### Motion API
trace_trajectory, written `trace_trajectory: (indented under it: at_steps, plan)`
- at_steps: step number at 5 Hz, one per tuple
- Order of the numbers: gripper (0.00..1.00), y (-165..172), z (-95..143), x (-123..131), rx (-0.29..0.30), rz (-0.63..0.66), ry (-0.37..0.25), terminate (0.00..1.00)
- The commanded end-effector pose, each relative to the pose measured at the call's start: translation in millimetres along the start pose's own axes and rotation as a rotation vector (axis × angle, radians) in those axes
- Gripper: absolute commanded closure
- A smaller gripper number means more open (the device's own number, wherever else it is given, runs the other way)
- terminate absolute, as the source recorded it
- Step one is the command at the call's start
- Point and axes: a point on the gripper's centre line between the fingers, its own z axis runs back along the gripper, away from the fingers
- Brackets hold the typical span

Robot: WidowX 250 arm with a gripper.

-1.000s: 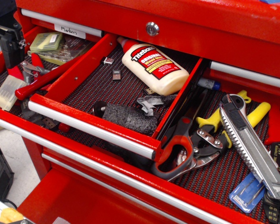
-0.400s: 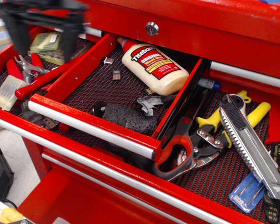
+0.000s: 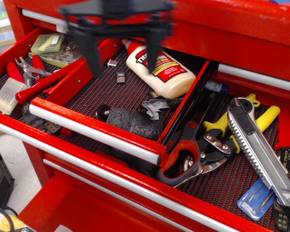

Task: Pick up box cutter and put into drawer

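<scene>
The box cutter is a long silver ridged knife with a black slider part. It lies in the wide red drawer at the right, over the yellow-handled pliers. The narrow red drawer with a silver front bar and dark mesh liner stands open in the middle. It holds a glue bottle and a black foam block. My gripper is black and blurred. It hangs open and empty above the back of the narrow drawer, far left of the box cutter.
Red-handled snips lie next to the pliers. A blue card lies under the cutter's tip. The left compartment holds red-handled tools and a pale block. The cabinet front with a lock is behind.
My gripper has swept from the far left edge to the right, now above the back of the narrow drawer. Nothing else has moved.
</scene>
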Motion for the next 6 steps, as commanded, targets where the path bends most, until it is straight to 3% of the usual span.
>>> trace_trajectory:
  at_steps: [1,2,3,4,5,6]
  plan:
    - [0.0,-87,-8,-22,-0.072,-0.077,-0.061,0.0]
    - [0.0,-134,-23,-41,-0.1,-0.068,-0.068,0.0]
    - [0.0,-175,-32,-56,-0.095,-0.048,-0.116,0.0]
    - [0.0,-191,-55,-59,-0.055,-0.01,-0.172,0.0]
    - [0.0,-186,-78,-49,-0.004,-0.025,-0.203,0.0]
    - [0.0,-177,-83,-41,0.06,-0.018,-0.21,0.0]
